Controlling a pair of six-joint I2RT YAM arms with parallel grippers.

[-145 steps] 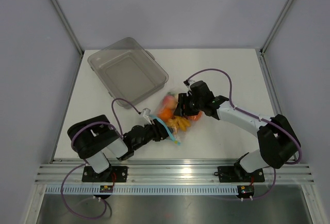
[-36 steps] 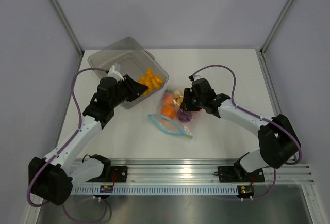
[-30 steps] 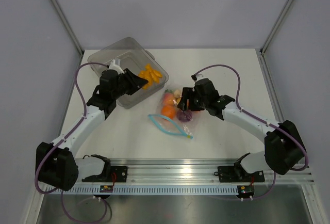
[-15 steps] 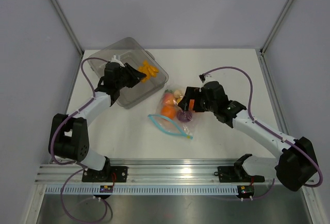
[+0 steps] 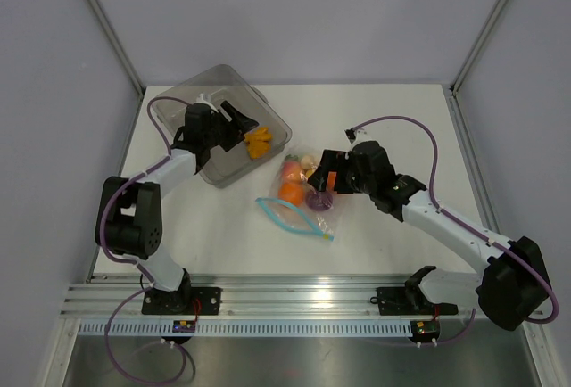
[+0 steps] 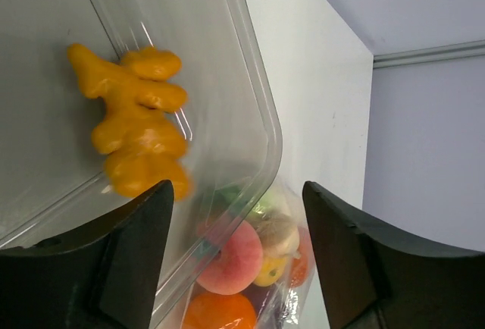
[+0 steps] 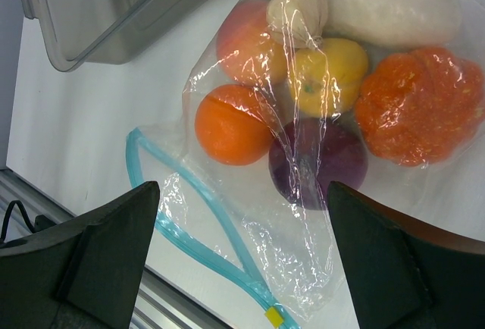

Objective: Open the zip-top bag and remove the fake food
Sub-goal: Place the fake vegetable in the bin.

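The zip-top bag [image 5: 308, 201] lies at mid-table, its light-blue zip strip [image 5: 287, 218] gaping open toward the near side. In the right wrist view the bag [image 7: 303, 230] holds fake food: an orange [image 7: 231, 124], a purple piece [image 7: 318, 162], a red-orange pumpkin [image 7: 413, 105], yellow, peach and white pieces. My right gripper [image 5: 326, 176] hovers open over the bag [image 7: 242, 268]. My left gripper [image 5: 235, 120] is open over the clear tub [image 5: 178, 102]. An orange-yellow knobbly food piece [image 5: 257, 142] sits in the tub [image 6: 132, 128], clear of my left gripper [image 6: 235, 268].
The rigid clear tub [image 6: 258, 109] stands at the back left, its near corner close to the bag; it also shows in the right wrist view [image 7: 114, 10]. Grey walls and metal posts enclose the table. An aluminium rail [image 5: 303, 298] runs along the near edge.
The left gripper carried the orange-yellow piece from the bag to the tub and let go; the piece now sits lower in the tub. The right gripper rose slightly over the bag.
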